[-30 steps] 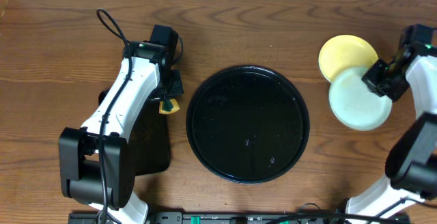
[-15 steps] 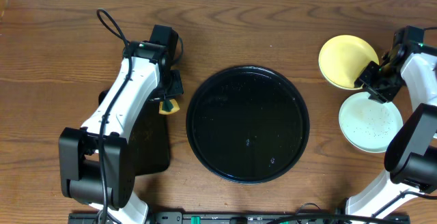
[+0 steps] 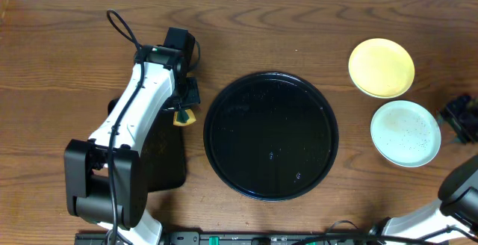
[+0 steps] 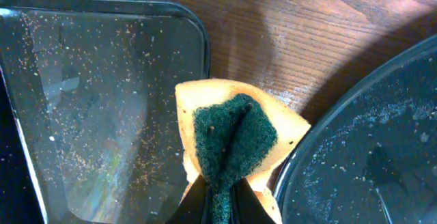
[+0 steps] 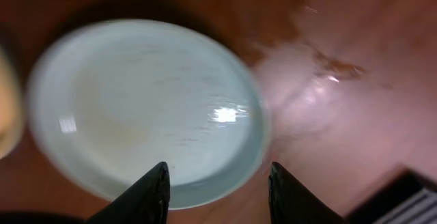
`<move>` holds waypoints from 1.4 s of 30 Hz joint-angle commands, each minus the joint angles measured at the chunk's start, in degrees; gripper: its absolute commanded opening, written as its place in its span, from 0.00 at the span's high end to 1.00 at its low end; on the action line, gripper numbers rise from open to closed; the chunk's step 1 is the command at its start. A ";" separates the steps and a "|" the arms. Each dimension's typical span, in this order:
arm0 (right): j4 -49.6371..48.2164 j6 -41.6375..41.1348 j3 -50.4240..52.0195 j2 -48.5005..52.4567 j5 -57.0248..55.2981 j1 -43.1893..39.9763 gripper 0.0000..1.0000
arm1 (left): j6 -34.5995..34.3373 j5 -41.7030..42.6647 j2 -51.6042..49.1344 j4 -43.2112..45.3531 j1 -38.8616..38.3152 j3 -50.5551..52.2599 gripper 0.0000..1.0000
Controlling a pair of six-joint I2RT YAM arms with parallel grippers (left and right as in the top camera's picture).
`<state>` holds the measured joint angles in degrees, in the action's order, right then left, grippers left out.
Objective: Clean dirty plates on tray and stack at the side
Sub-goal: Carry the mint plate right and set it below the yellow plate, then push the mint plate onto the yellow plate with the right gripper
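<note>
One mint plate [image 3: 405, 133] released; right hand [image 5: 218, 169] withdrawn, open.

- Overhead: bright, even, sharp; soft sheen on tray [image 3: 246, 110].
- Left wrist: sponge [image 4: 235, 138] sharp; shadow on wood [image 4: 382, 19] top right.
- Right wrist: heavy blur; glare spot on mint plate [image 5: 147, 108], wood washed out.

A robot lab table
A white robot arm [image 3: 142, 110] stands left of the big round black tray [image 3: 270, 134], another arm [image 3: 457, 189] stands right of it, all on a wooden table [image 3: 299, 21].
</note>
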<state>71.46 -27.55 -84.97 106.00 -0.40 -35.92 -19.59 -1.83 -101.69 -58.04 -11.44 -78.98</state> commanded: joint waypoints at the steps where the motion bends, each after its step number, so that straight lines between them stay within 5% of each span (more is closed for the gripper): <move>1: -1.75 -0.70 5.38 -0.46 0.87 -2.49 0.56 | 0.74 -0.07 0.15 -0.13 0.17 0.15 0.92; 15: -20.74 1.46 25.22 -0.46 11.43 -3.39 0.38 | 1.18 -0.07 0.15 -0.17 0.17 0.15 0.92; 17: -21.73 1.44 26.21 -0.46 11.43 -3.39 0.55 | 1.18 -0.07 0.15 -0.17 0.17 0.15 0.92; 18: -21.90 1.44 26.40 -0.46 11.43 -3.39 0.88 | 1.18 -0.07 0.15 -0.17 0.17 0.15 0.92; 19: -22.08 1.40 26.47 -0.46 11.43 -3.39 0.99 | 1.18 -0.07 0.15 -0.17 0.17 0.15 0.92; 31: -22.91 0.81 26.40 -2.45 12.35 -3.13 0.98 | 1.18 0.96 0.15 -0.15 0.17 0.15 0.92; 42: -18.62 -7.45 24.55 -24.83 12.66 -1.92 0.98 | 1.14 1.49 0.15 0.09 0.17 0.15 0.92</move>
<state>52.82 -30.65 -59.29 87.48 12.21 -38.22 -19.38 -0.47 -101.69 -57.98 -11.44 -78.98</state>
